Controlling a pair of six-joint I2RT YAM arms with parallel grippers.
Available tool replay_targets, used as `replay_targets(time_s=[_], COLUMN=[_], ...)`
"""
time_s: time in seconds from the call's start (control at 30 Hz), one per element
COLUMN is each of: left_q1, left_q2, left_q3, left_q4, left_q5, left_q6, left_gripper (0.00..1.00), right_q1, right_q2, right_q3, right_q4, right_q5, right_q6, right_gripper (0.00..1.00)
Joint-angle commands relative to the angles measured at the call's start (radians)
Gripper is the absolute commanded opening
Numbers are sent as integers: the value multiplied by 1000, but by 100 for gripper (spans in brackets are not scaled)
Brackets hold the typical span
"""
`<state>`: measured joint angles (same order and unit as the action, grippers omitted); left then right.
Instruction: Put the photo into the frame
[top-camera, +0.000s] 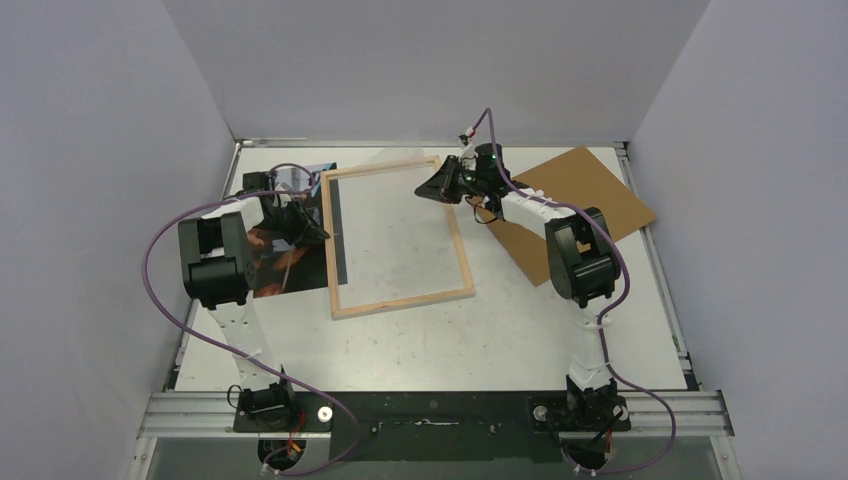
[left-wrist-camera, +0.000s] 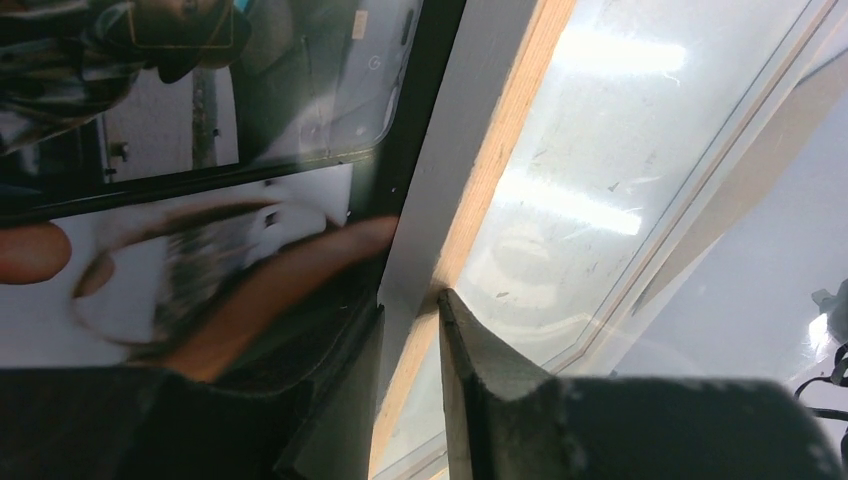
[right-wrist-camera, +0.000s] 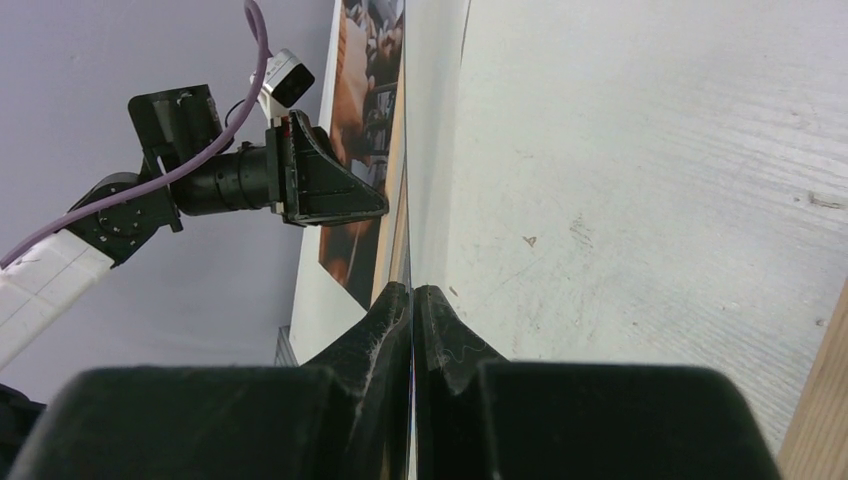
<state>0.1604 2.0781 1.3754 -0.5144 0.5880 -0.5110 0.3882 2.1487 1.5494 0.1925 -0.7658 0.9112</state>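
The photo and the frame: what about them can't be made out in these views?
Top view: the left arm covers the middle of the photo.
Left wrist view: too close and blurred to tell whether the left gripper clamps the frame's rail or only straddles it.
Right wrist view: the right gripper is shut; anything thin pinched there cannot be seen.

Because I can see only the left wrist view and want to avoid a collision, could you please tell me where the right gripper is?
Observer: The right gripper is by the far right corner of the frame.
Operator: Are its fingers open?
Observer: No, the right wrist view shows the fingers pressed together.
Operator: What lies beyond it?
Observer: A brown board lies right of the frame, partly under the right arm.
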Motion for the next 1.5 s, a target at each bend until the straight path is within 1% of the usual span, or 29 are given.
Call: replay_targets(time_s=[0.0,0.13,0.3,0.33,0.6,0.7,0.83,0.97,1.1,1.13,1.33,1.47], left_q1=[-9,-7,-5,-5,-4,-3,-2,-2,-2,-1,-1,-1], left_q2=[52,53,57,59,58,58,64,65,66,68,71,70], left_q3=[8,14,14,13,11,13,16,17,16,16,15,14], left_q4=[-24,-27,-27,-28,-27,-27,-27,-27,-27,-27,-28,-30], left_q5=[-111,-114,-112,-111,-108,-107,-106,-107,-108,-108,-106,-111], left_q6=[37,40,40,40,40,40,40,40,40,40,41,42], left_gripper=[26,26,18,16,12,12,18,21,21,21,8,6], right_q1=[16,17,16,16,14,12,18,20,18,17,11,6], right_q2=[-64,-67,-72,-71,-73,-82,-76,-81,-85,-85,-98,-105], right_q3=[24,13,5,5,-7,-13,-2,-1,-8,-8,-22,-40], right_q4=[9,0,-4,-6,-11,-17,-21,-41,-38,-34,-27,-20], right_q5=[45,61,75,77,99,109,83,93,109,114,131,127], right_q6=[-39,-43,-45,-46,-52,-66,-86,-108,-107,-106,-104,-106], right_gripper=[0,0,0,0,0,0,0,0,0,0,0,0])
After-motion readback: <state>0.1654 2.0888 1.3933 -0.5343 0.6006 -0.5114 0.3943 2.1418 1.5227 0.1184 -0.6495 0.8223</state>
